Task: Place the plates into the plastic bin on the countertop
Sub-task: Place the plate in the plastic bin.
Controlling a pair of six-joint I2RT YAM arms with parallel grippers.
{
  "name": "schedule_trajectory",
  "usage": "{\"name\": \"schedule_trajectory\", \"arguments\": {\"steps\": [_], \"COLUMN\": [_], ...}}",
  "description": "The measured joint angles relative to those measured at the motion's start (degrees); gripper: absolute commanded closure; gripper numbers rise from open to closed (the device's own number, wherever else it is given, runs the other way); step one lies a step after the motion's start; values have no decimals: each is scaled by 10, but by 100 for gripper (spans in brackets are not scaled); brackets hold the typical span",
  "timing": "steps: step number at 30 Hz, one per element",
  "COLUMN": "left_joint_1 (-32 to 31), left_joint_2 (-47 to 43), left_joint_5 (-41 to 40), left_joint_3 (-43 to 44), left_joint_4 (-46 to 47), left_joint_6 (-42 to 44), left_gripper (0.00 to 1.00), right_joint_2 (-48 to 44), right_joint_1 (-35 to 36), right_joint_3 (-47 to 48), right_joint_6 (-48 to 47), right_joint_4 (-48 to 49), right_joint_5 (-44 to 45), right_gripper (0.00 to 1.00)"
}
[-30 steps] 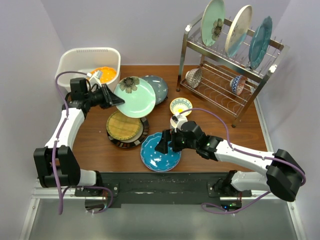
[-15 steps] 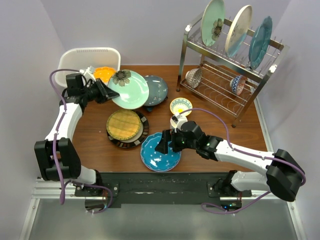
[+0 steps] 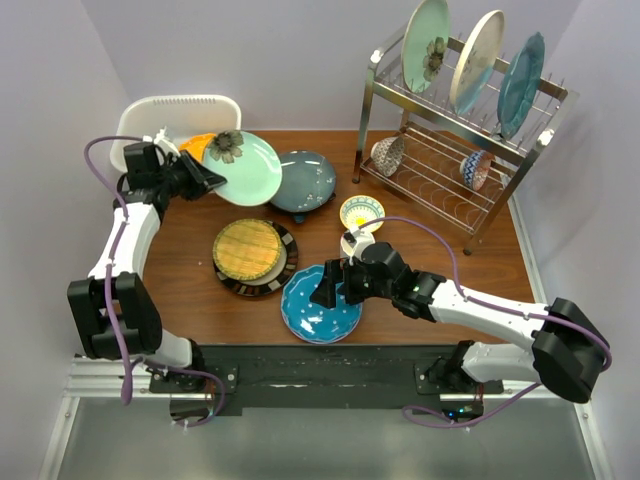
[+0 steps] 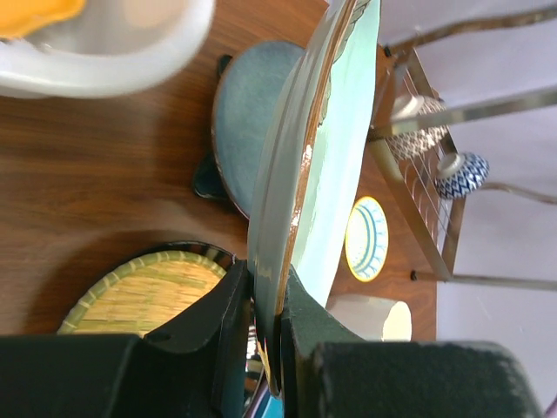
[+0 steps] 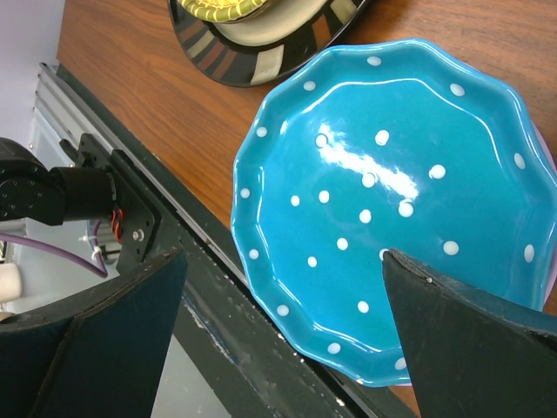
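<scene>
My left gripper (image 3: 207,178) (image 4: 265,306) is shut on the rim of a pale green floral plate (image 3: 244,167) (image 4: 324,148). It holds the plate tilted on edge in the air, beside the white plastic bin (image 3: 150,112) (image 4: 113,65). An orange plate (image 3: 196,146) (image 4: 30,12) lies in the bin. On the countertop (image 3: 180,270) rest a grey-blue plate (image 3: 305,180) (image 4: 248,109), a black-rimmed plate with a woven yellow centre (image 3: 250,255) (image 4: 144,292) (image 5: 261,30) and a blue dotted plate (image 3: 318,305) (image 5: 392,200). My right gripper (image 3: 335,285) (image 5: 283,257) hangs open over the blue plate.
A steel wire rack (image 3: 440,165) at the back right holds three upright plates on top and two patterned bowls below. A small yellow-rimmed bowl (image 3: 361,212) (image 4: 367,239) and a white mug (image 3: 352,243) (image 4: 372,318) stand mid-table. The table's black front rail (image 5: 218,287) runs past the blue plate.
The left arm has carried the green plate left and back toward the bin, uncovering the grey-blue plate. The right arm has not moved.
</scene>
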Motion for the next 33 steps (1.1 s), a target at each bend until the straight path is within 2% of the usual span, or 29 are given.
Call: {"name": "schedule_trajectory", "arguments": {"steps": [8, 24, 33], "left_joint_1": [18, 32, 33], "left_joint_2": [33, 145, 174], "left_joint_5": [-44, -64, -87], "left_joint_3": [47, 143, 208], "left_joint_4": [7, 50, 53], "left_joint_6": [-20, -109, -120], "left_gripper": [100, 100, 100], "right_joint_2": [3, 8, 8], "right_joint_1": [0, 0, 0], "right_joint_3": [0, 0, 0], "right_joint_6": [0, 0, -7], "right_joint_4": [0, -1, -5], "right_joint_5": [0, 0, 1], "right_gripper": [1, 1, 1]}}
